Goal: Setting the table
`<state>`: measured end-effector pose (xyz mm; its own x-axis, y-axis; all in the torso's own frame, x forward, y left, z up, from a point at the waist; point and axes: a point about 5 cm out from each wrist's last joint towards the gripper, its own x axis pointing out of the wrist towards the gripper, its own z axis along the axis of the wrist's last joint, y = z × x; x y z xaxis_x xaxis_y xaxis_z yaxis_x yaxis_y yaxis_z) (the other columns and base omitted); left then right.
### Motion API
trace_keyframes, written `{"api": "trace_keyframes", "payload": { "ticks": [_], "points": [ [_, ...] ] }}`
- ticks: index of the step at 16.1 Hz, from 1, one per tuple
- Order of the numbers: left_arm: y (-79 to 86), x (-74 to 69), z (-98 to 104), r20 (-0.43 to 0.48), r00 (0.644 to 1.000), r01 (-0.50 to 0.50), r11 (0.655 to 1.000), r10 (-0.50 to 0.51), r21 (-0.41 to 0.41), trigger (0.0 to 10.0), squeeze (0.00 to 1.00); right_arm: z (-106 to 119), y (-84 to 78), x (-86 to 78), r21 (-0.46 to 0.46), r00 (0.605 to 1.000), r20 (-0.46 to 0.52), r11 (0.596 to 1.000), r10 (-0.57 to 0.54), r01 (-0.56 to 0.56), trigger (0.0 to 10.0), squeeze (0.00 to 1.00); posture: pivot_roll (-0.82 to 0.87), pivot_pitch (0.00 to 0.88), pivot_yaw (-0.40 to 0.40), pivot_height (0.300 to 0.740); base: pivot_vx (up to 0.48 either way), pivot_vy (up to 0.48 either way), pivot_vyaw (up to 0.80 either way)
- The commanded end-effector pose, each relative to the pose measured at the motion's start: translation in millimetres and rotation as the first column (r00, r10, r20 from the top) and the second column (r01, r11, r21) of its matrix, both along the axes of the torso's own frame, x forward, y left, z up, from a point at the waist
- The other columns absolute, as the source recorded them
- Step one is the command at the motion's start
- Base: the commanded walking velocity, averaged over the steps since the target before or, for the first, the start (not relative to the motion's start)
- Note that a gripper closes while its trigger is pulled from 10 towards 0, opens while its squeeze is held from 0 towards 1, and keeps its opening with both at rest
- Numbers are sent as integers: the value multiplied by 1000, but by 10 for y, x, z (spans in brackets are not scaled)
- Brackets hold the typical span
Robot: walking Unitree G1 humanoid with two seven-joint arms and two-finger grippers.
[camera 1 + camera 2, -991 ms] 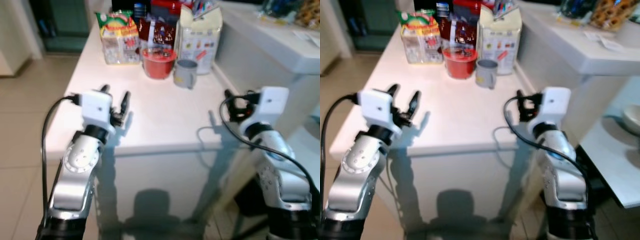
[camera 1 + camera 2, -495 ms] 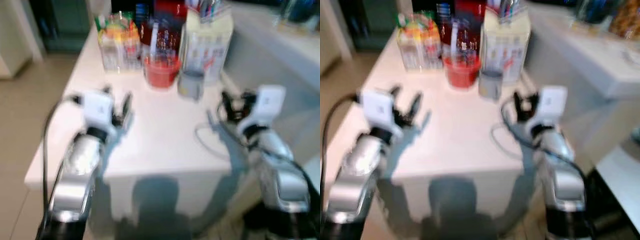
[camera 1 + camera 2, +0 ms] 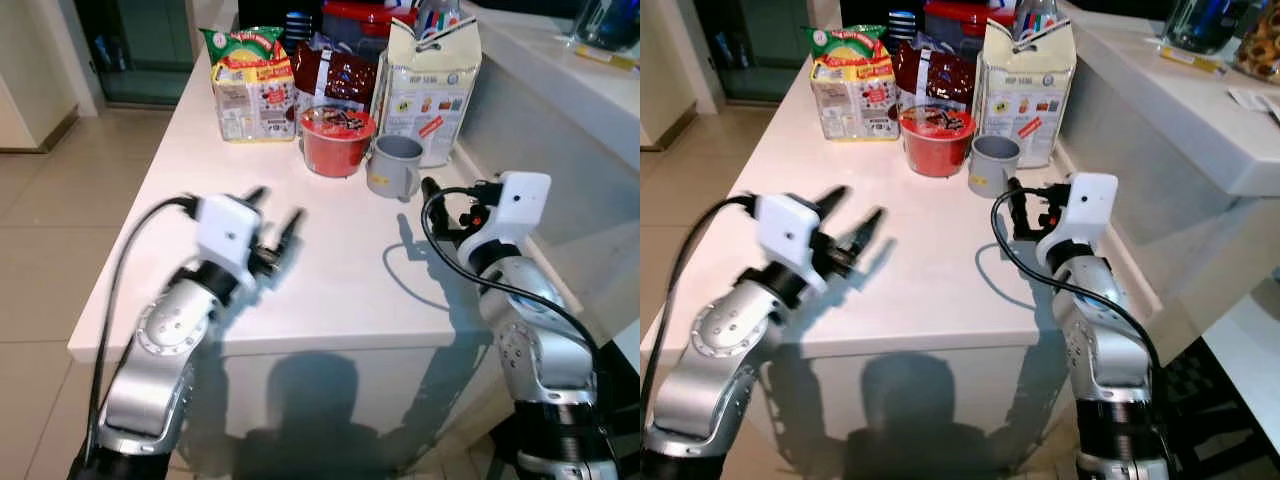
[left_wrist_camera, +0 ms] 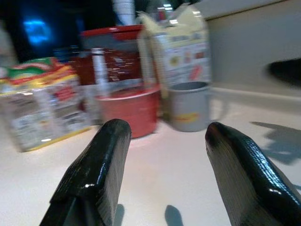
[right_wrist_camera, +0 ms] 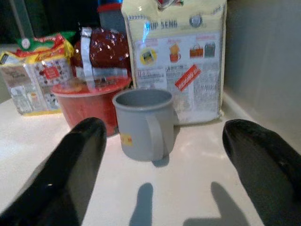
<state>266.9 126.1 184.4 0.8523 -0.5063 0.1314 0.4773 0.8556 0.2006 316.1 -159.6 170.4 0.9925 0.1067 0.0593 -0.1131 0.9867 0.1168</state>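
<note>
A grey mug (image 3: pixel 396 166) stands on the white table (image 3: pixel 340 270), its handle toward my right side. Close behind it are a red bowl (image 3: pixel 337 140) with a printed lid and a pale paper bag (image 3: pixel 432 90). My right gripper (image 3: pixel 449 198) hovers open just short of the mug (image 5: pixel 143 123), which lies straight ahead between its fingers (image 5: pixel 77 160). My left gripper (image 3: pixel 275 212) is open and empty above the tabletop, farther back and to the left, pointing toward the red bowl (image 4: pixel 127 109) and the mug (image 4: pixel 188 106).
A snack pack (image 3: pixel 250 85) and a dark red bag (image 3: pixel 335 75) crowd the table's far end. A raised grey counter (image 3: pixel 560 80) walls off the right side. Tiled floor (image 3: pixel 50 220) lies to the left. The table's front edge (image 3: pixel 300 335) is near my body.
The view has come closer to the table and sharpened. My left gripper has reached farther in over the tabletop, and the right gripper is nearer the mug. Both stay open.
</note>
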Motion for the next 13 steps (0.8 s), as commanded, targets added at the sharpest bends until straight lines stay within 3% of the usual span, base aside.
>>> {"api": "trace_keyframes", "payload": {
  "ticks": [1, 4, 6, 7, 8, 9, 13],
  "points": [
    [-71, -51, 8, -24, 997, 78, 997, -78, -2, 10000, 0, -21, -71, 83, -30, 1000, -16, 1000, -6, 5, 10000, 1000, 14, 0, -56, 740, 0, 0, 0],
    [-121, -99, 22, -42, 988, 146, 989, -146, -2, 10000, 0, -65, -91, 254, -35, 999, -46, 999, 17, -18, 10000, 1000, 19, 0, -47, 740, 0, 0, 0],
    [-128, -119, 39, -49, 984, 171, 985, -170, 5, 10000, 0, -35, -75, 523, -62, 996, -70, 997, 49, -53, 10000, 1000, 23, 0, -40, 740, 0, 0, 0],
    [-125, -120, 41, -50, 984, 171, 985, -170, 6, 10000, 0, -22, -71, 560, -66, 996, -72, 996, 54, -59, 10000, 1000, 25, 0, -41, 740, 0, 0, 0],
    [-123, -121, 43, -51, 984, 172, 985, -171, 7, 10000, 0, -3, -60, 594, -70, 995, -72, 995, 64, -69, 10000, 235, 26, 0, -41, 740, 0, 0, 0],
    [-121, -123, 47, -51, 984, 173, 985, -172, 8, 10000, 0, 21, -47, 633, -75, 995, -70, 994, 76, -81, 10000, 0, 28, 0, -42, 740, 0, 0, 0],
    [-149, -185, 53, -74, 977, 202, 979, -201, 8, 10000, 0, 87, 5, 830, -90, 988, -94, 987, 121, -130, 10000, 0, 46, 0, -63, 740, 0, 0, 0]
  ]
}}
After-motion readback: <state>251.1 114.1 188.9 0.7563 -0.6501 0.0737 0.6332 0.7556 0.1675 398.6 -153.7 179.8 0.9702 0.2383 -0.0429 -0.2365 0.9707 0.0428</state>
